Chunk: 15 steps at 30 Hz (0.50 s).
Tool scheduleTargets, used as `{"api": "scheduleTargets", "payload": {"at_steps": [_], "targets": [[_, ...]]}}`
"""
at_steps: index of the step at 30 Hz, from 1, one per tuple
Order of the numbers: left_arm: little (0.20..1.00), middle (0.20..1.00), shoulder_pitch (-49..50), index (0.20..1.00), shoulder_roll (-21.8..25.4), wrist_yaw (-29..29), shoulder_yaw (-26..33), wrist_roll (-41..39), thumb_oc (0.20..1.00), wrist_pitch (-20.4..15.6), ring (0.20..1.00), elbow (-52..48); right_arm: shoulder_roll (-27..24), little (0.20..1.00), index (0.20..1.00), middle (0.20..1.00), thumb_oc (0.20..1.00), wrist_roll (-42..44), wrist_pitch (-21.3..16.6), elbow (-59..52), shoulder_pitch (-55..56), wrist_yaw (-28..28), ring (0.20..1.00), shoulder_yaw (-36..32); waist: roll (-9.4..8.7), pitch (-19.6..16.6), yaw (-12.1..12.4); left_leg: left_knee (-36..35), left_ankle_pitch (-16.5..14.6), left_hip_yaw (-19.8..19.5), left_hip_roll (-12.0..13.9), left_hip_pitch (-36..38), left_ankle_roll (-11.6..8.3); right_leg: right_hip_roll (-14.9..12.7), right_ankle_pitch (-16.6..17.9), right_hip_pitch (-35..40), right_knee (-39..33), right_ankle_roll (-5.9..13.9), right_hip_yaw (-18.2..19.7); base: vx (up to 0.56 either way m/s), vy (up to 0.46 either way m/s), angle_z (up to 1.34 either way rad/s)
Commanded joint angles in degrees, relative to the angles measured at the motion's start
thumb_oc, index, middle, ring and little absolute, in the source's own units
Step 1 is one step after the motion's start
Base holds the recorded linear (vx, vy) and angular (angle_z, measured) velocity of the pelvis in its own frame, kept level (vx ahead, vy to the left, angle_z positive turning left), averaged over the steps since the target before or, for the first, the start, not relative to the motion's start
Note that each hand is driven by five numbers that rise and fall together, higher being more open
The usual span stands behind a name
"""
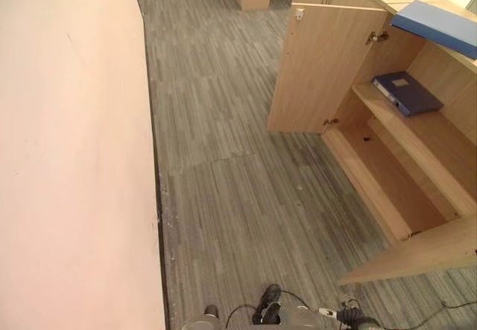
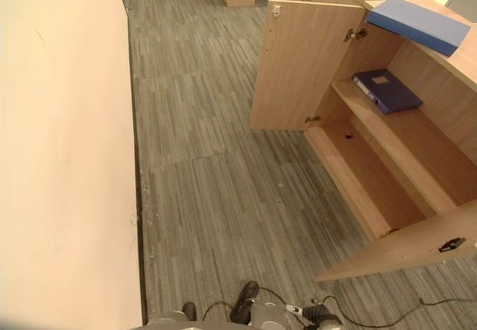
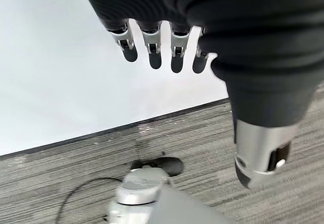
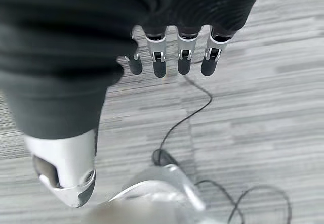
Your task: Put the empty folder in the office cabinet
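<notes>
Below the wrist cameras, both hands are seen hanging over grey striped carpet. The left hand is held with its fingers straight and slightly spread, its thumb set apart, and nothing is grasped; a pale wall lies beyond the fingertips. The right hand is likewise held relaxed, fingers straight in a row, thumb apart, nothing held.

From the head views, a light wooden office cabinet is seen on the right with both doors swung wide. The far door stands out over the carpet, and the near door juts into the floor space close to the robot. A light blue folder is lying on the cabinet's top, overhanging the front edge. A darker blue folder is lying flat on the upper shelf; the lower shelf is bare. A long pale partition bounds the left side, and a broad strip of carpet is left between it and the cabinet.
</notes>
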Motion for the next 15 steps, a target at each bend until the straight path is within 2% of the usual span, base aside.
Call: {"api": "scheduleTargets", "payload": {"at_steps": [1,2,3,4,5,8,9,10,11,12,13,15], "targets": [[1.000,1.000,-0.7,1.000,0.4,-0.2,0.2,2.1,1.000,-0.6,1.000,0.4,0.4,1.000,1.000,1.000,1.000,0.7,-0.2,2.6,-0.2,-0.2,1.000,1.5,-0.75,-2.1,-0.4,-2.2,-6.1,1.8,-7.7,6.6,2.30,4.3,8.8,1.0,-14.7,1.55,-4.7,0.33,-0.049,-0.09],[1.000,1.000,-0.7,1.000,0.3,-0.1,0.2,1.7,1.000,-0.6,1.000,0.4,0.4,1.000,1.000,1.000,1.000,1.0,-0.2,3.0,-0.3,-0.3,1.000,1.2,-0.38,-2.4,-0.6,-1.3,-6.9,2.1,-6.9,6.8,1.83,4.5,8.0,1.1,-14.2,0.99,-4.4,0.43,-0.118,-0.25],[1.000,1.000,-1.2,1.000,0.0,0.2,0.0,1.1,1.000,-0.7,1.000,0.4,0.6,1.000,1.000,1.000,1.000,1.7,-0.4,4.1,-0.1,-0.3,1.000,0.6,-0.06,-3.2,-1.3,3.1,-8.2,4.5,-4.8,6.7,0.12,4.6,7.0,2.3,-13.5,0.41,-4.4,0.33,-0.108,-0.30],[1.000,1.000,-1.2,1.000,0.0,0.2,0.0,1.1,1.000,-0.7,1.000,0.4,0.6,1.000,1.000,1.000,1.000,1.7,-0.4,4.2,-0.1,-0.3,1.000,0.6,0.01,-3.2,-1.3,3.5,-8.4,4.5,-4.7,6.5,0.05,4.7,7.0,2.3,-13.5,0.39,-4.4,0.33,-0.133,-0.35],[1.000,1.000,-1.2,1.000,0.0,0.3,0.1,0.6,1.000,-0.9,1.000,0.4,0.5,1.000,1.000,1.000,1.000,2.2,-0.5,4.5,-0.1,-0.3,1.000,0.2,-0.02,-3.4,-1.6,6.8,-7.7,6.0,-3.4,6.0,-1.01,4.8,7.2,3.3,-13.6,0.54,-4.3,0.22,-0.109,-0.30],[1.000,1.000,-1.2,1.000,0.1,0.4,0.1,-1.0,1.000,-1.1,1.000,-0.5,0.7,1.000,1.000,1.000,1.000,3.6,-0.7,4.6,-0.5,-0.5,1.000,0.2,-0.39,-2.6,-1.6,24.1,-2.1,8.7,1.0,0.8,-3.99,6.3,6.7,7.1,-14.6,-0.77,-2.7,0.31,-0.198,-0.13],[1.000,1.000,-1.8,1.000,0.1,0.7,-0.1,-2.0,1.000,-1.4,1.000,-1.5,0.2,1.000,1.000,1.000,1.000,4.1,-0.7,4.4,-1.1,-0.8,1.000,0.2,-0.89,-1.1,-1.0,35.9,3.4,9.9,4.8,-4.7,-5.43,7.3,4.8,9.6,-16.0,-2.68,-1.8,0.19,-0.198,-0.26],[1.000,1.000,-1.9,1.000,0.1,0.7,-0.1,-2.1,1.000,-1.4,1.000,-1.5,0.3,1.000,1.000,1.000,1.000,4.1,-0.7,4.4,-1.1,-0.8,1.000,0.2,-0.82,-1.1,-0.9,36.3,3.3,9.8,5.1,-5.0,-5.57,7.5,4.8,9.5,-16.0,-2.82,-1.8,0.18,-0.169,-0.54],[1.000,1.000,-1.9,1.000,0.1,0.7,-0.2,-2.3,1.000,-1.4,1.000,-1.8,0.1,1.000,1.000,1.000,1.000,4.0,-0.6,4.3,-1.4,-1.0,1.000,0.3,-1.07,-0.7,-0.8,37.8,4.1,11.4,7.5,-6.6,-4.98,7.3,3.9,10.2,-16.1,-3.32,-1.1,0.13,-0.038,-0.63],[1.000,1.000,-1.9,1.000,0.0,0.8,-0.3,-2.4,1.000,-1.3,1.000,-2.0,0.0,1.000,1.000,1.000,1.000,3.9,-0.6,4.3,-1.7,-1.2,1.000,0.5,-1.61,-0.2,-0.5,38.3,3.3,12.4,8.8,-8.9,-3.80,6.7,3.2,11.0,-16.1,-3.42,-0.2,0.13,-0.028,-0.74],[1.000,1.000,-1.9,1.000,0.0,0.8,-0.3,-2.4,1.000,-1.3,1.000,-2.0,0.0,1.000,1.000,1.000,1.000,3.9,-0.6,4.3,-1.8,-1.2,1.000,0.5,-1.53,-0.2,-0.4,38.6,3.1,12.5,9.0,-9.1,-3.77,6.8,3.2,10.9,-16.1,-3.47,-0.1,0.11,0.009,-0.65],[1.000,1.000,-1.8,1.000,-0.1,1.0,-0.7,-2.0,1.000,-1.5,1.000,-2.1,-0.3,1.000,1.000,1.000,1.000,3.5,-0.8,3.8,-2.2,-1.3,1.000,1.0,-2.47,0.8,0.8,36.4,0.6,10.9,8.7,-15.0,-1.63,5.7,2.4,11.9,-16.1,-3.18,2.8,0.12,0.066,-0.38]]}}
